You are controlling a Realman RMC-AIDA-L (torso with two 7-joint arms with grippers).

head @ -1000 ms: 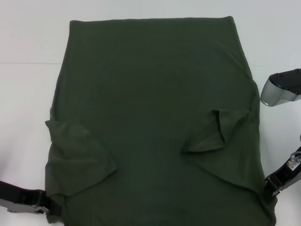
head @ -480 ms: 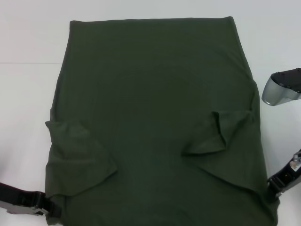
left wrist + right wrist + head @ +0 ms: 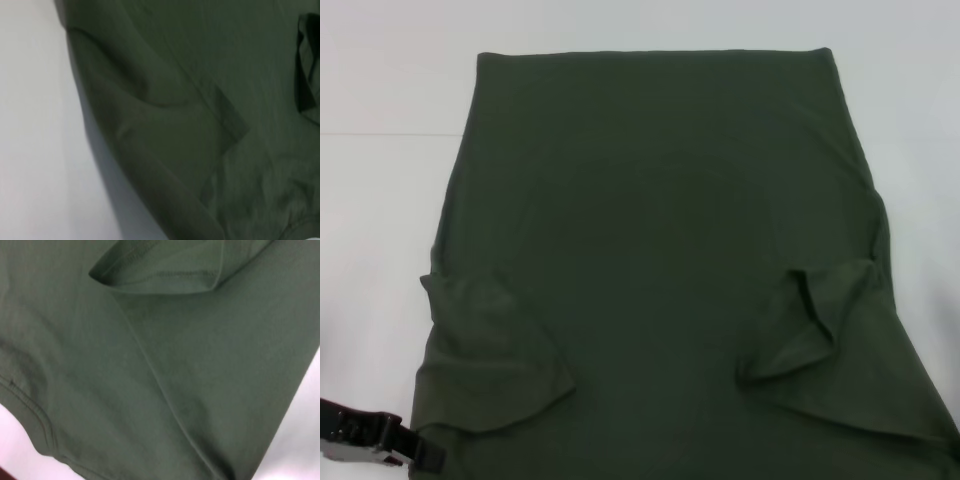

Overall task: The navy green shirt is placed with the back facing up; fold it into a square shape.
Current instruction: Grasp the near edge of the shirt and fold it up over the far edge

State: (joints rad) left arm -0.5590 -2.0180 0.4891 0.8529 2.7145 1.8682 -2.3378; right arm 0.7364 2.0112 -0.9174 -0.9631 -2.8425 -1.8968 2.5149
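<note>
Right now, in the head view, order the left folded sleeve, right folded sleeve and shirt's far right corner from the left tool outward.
1. Left folded sleeve, beside the left tool.
2. Right folded sleeve, on the opposite side.
3. Far right corner, farthest back.

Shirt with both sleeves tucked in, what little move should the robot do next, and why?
Probably pull the shirt by its near corners toward the near table edge. The navy green shirt has both sleeves folded onto its back, so only a lengthwise fold seems left. The left gripper sits at the near left corner; the right gripper is out of view.
</note>
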